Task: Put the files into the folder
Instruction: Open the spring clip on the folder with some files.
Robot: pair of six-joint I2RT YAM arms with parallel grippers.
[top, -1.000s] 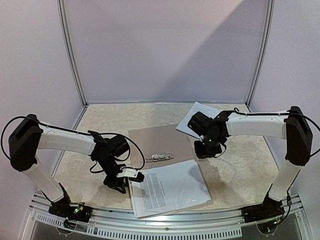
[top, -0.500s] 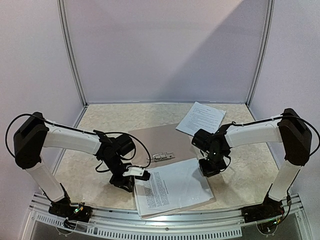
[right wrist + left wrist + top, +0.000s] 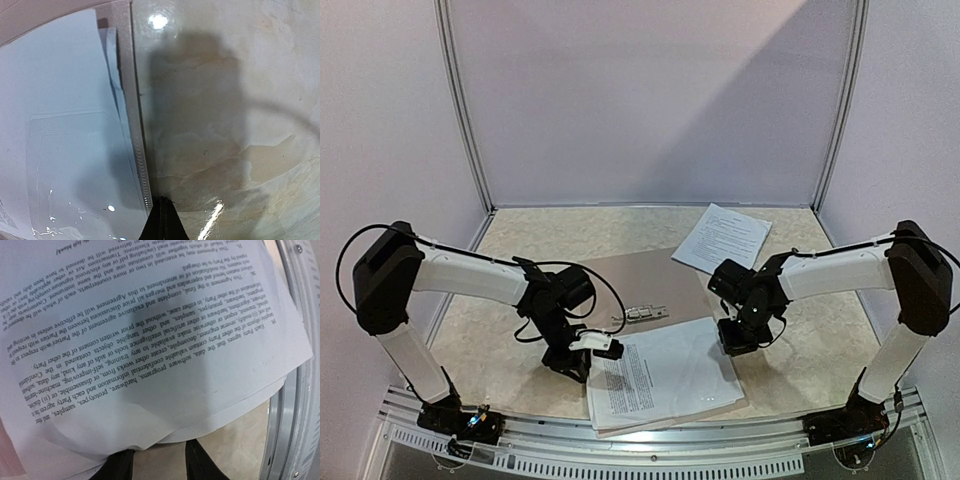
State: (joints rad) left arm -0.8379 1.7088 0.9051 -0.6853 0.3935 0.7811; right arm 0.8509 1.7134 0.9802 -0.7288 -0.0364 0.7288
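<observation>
The tan folder (image 3: 635, 275) lies open at the table's middle. A stack of printed white files (image 3: 665, 375) rests on its near half, under a clear sleeve (image 3: 75, 165). One more printed sheet (image 3: 723, 238) lies at the back right. My left gripper (image 3: 610, 350) is at the stack's left edge. In the left wrist view its black fingers (image 3: 205, 462) stand apart, the gripper (image 3: 157, 447) open, and the files' edge (image 3: 165, 365) droops over the tips. My right gripper (image 3: 732, 340) is at the folder's right edge, shut (image 3: 162, 202), its tip against the sleeve's ribbed border.
A small silver metal clip (image 3: 642, 314) sits on the folder's spine. A metal rail (image 3: 650, 440) runs along the near table edge, close to the files' corner (image 3: 295, 390). Lilac walls enclose the back and sides. Bare marble-patterned tabletop (image 3: 225, 125) lies right of the folder.
My right arm came from the back, near the loose sheet, down to the folder's right edge and its jaws closed. My left gripper pushed slightly right into the stack, which shifted right.
</observation>
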